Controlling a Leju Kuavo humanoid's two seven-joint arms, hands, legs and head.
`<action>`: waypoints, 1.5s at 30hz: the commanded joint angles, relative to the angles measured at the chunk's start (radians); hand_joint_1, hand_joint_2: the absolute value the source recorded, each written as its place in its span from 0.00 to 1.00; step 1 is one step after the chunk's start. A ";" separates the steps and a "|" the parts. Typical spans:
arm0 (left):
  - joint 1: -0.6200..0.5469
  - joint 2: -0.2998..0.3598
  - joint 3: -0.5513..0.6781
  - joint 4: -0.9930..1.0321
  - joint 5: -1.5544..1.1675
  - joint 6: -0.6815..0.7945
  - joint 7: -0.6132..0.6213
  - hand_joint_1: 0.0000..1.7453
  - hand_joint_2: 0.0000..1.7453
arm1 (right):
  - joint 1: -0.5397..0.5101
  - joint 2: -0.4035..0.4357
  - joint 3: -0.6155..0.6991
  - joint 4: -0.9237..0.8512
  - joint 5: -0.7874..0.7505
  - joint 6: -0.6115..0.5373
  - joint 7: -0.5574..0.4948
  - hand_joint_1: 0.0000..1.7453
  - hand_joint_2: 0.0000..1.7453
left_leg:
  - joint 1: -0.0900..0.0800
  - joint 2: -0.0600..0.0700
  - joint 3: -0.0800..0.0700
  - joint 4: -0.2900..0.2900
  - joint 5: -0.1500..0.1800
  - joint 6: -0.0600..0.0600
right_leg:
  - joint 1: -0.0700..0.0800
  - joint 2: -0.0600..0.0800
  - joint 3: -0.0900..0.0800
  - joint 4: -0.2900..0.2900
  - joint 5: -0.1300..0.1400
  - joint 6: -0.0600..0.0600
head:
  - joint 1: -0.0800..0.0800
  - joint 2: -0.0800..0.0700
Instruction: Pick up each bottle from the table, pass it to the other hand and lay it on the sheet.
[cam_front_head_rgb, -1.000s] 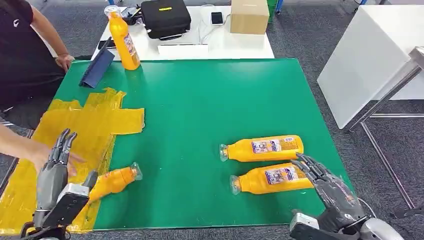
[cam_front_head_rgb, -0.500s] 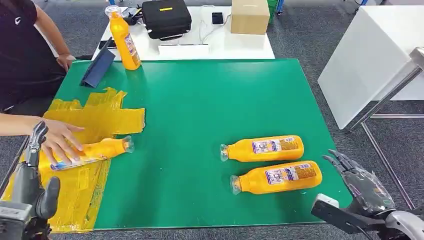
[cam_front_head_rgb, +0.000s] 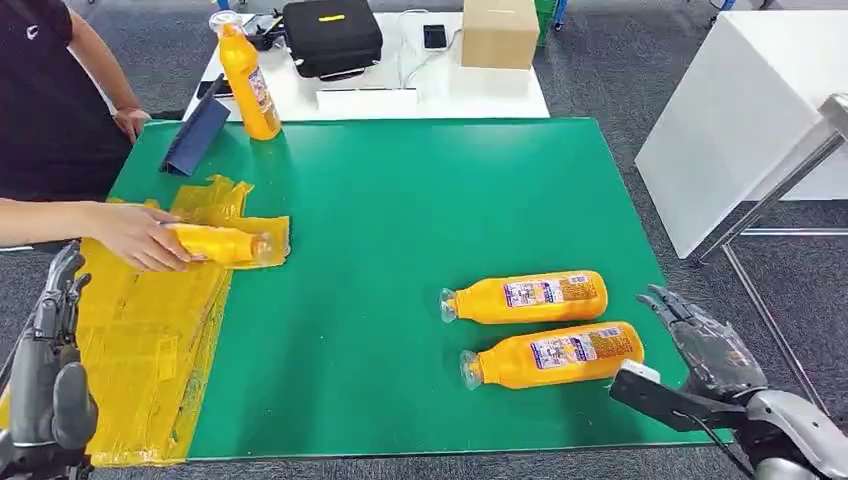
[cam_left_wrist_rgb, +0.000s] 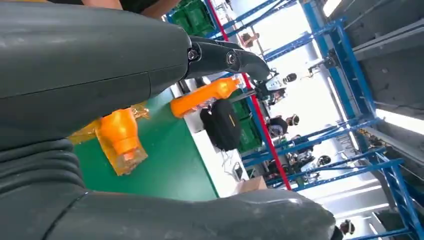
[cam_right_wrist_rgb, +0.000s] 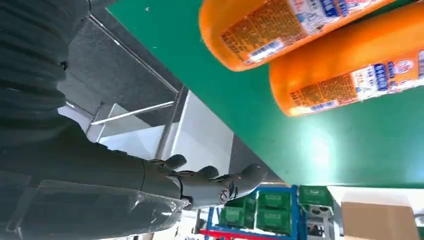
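Observation:
Two orange bottles lie side by side on the green table (cam_front_head_rgb: 400, 220): one (cam_front_head_rgb: 525, 297) farther from me, one (cam_front_head_rgb: 553, 356) nearer, both caps pointing left; their bases show close up in the right wrist view (cam_right_wrist_rgb: 280, 27) (cam_right_wrist_rgb: 350, 75). My right hand (cam_front_head_rgb: 705, 345) hovers open off the table's right edge, just right of the nearer bottle, holding nothing. A person's hand (cam_front_head_rgb: 140, 235) holds a third orange bottle (cam_front_head_rgb: 222, 243) on the yellow sheet (cam_front_head_rgb: 150, 330). My left hand (cam_front_head_rgb: 50, 370) is open at the sheet's near left edge, empty. A fourth bottle (cam_front_head_rgb: 247, 75) stands upright at the table's far left.
A dark blue folder (cam_front_head_rgb: 195, 135) leans at the table's far left corner. Behind the green table, a white table (cam_front_head_rgb: 480, 95) carries a black case (cam_front_head_rgb: 331, 35), a cardboard box (cam_front_head_rgb: 499, 32) and a phone (cam_front_head_rgb: 434, 36). A white board (cam_front_head_rgb: 730, 120) stands to the right.
The person's hand slid the bottle on the sheet away from me, toward its far end. My left hand dropped back to the near left edge. My right hand drew off the nearer bottle, past the table's edge.

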 joint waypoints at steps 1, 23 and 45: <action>-0.004 0.013 -0.013 0.012 0.021 0.001 0.007 0.00 0.00 | -0.124 0.044 0.179 0.133 0.015 0.008 0.002 0.00 1.00 | 0.002 0.003 0.005 -0.001 -0.001 -0.001 | 0.002 0.003 0.005 -0.003 0.000 -0.003 | 0.000 0.000; 0.000 0.015 -0.016 0.003 0.075 0.012 0.002 0.00 0.00 | -0.192 0.043 0.313 0.281 0.100 -0.016 0.027 0.00 1.00 | 0.001 0.001 0.003 -0.001 0.000 0.000 | 0.001 0.001 0.003 -0.002 0.000 -0.001 | 0.000 0.000; -0.100 0.086 -0.080 0.052 0.175 0.040 0.036 0.00 0.00 | -0.235 -0.094 0.588 0.473 0.182 0.123 0.063 1.00 1.00 | 0.001 -0.005 0.007 -0.002 0.000 0.000 | 0.001 -0.004 -0.001 -0.003 -0.002 -0.002 | 0.000 0.000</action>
